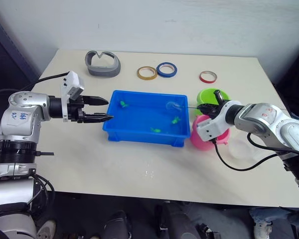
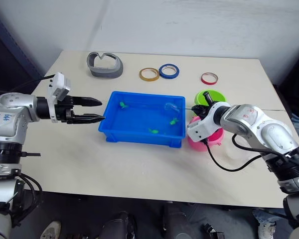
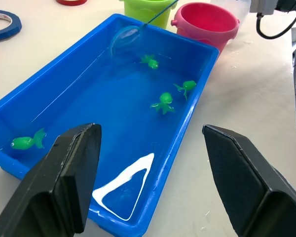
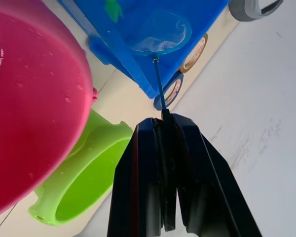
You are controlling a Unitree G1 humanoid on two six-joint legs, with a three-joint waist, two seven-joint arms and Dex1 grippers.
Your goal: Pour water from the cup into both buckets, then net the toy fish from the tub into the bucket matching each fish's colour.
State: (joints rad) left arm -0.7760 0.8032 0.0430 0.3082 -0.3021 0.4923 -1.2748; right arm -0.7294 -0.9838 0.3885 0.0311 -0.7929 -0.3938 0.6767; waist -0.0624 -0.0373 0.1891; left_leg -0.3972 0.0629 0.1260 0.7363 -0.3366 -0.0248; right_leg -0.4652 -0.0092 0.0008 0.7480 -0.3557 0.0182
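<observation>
The blue tub (image 1: pixel 139 130) of water sits mid-table with several green toy fish (image 3: pixel 163 102) afloat in it; no pink fish shows. My right gripper (image 1: pixel 206 107) is shut on the thin handle of the net, whose light-blue hoop (image 1: pixel 173 105) dips into the tub's far right corner. Just right of the tub stand the buckets: the lime green bucket (image 1: pixel 213 94) behind, and the pink bucket (image 1: pixel 205 138) in front, under my right wrist. The clear cup (image 1: pixel 242 148) stands right of the pink one. Beside the tub's left rim, my left gripper (image 1: pixel 108 109) is open with nothing between its fingers.
Along the back of the table lie a grey curved holder (image 1: pixel 103 63) and yellow (image 1: pixel 147 73), blue (image 1: pixel 166 69) and red (image 1: pixel 208 76) tape rings. A cable loops from my right wrist over the table in front of the pink bucket.
</observation>
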